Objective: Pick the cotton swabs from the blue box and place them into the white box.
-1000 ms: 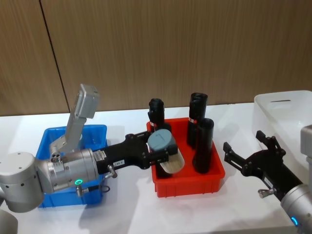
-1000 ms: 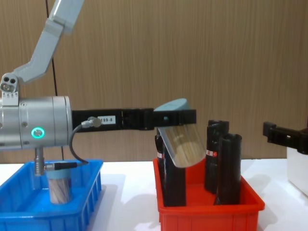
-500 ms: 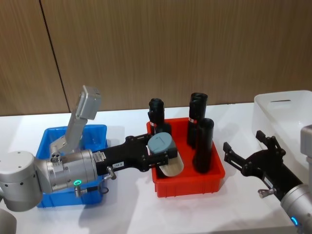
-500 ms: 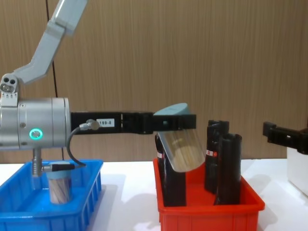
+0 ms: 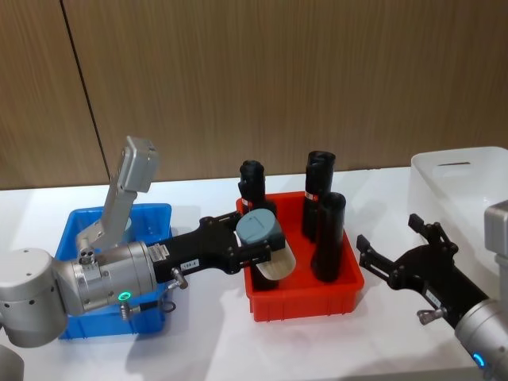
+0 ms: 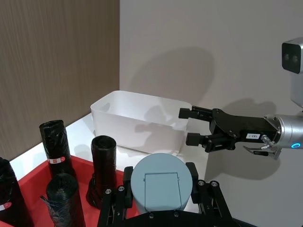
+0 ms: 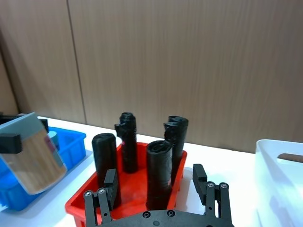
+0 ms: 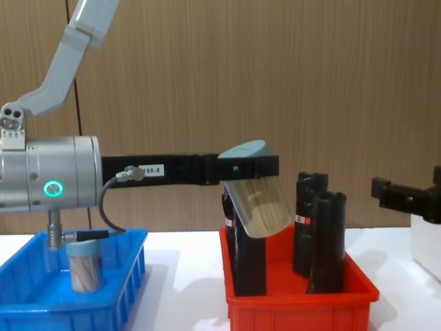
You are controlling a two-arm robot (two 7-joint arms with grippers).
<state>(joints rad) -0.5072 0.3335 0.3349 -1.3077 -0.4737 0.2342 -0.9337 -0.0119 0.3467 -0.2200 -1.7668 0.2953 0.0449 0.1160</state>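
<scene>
My left gripper [image 5: 262, 242] is shut on a cotton swab jar [image 5: 268, 252], a clear cylinder with a grey-blue lid and tan sticks inside. The jar [image 8: 258, 207] hangs tilted above the left part of the red bin, and its lid [image 6: 158, 184] faces the wrist camera. Another jar of cotton swabs [image 8: 85, 270] stands in the blue box [image 5: 155, 213] at the left. The white box [image 5: 452, 182] sits at the far right. My right gripper [image 5: 387, 231] is open and empty, hovering between the red bin and the white box [image 6: 137, 123].
A red bin [image 5: 305, 305] in the middle of the white table holds several tall rolls of black plastic bags, right under the held jar. A wood-panelled wall closes the back.
The held jar dipped slightly and rose again over the red bin. My right gripper edged a little to the left, still open.
</scene>
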